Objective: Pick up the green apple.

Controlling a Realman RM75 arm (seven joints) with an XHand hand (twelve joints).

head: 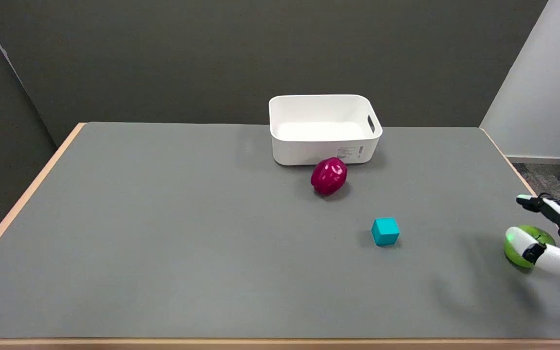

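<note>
The robot's black-and-white right hand (559,233), fingers spread and holding nothing, straddles the round glossy green apple (528,246) near the grey table's (163,233) right edge, where a glancing finger could roll the fruit overboard.

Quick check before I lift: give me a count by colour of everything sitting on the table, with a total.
Green: 1, the apple, under the right hand, whose fingers lie over it
Dark red: 1, the pepper
Teal: 1, the cube
White: 1, the bin
Total: 4
</note>
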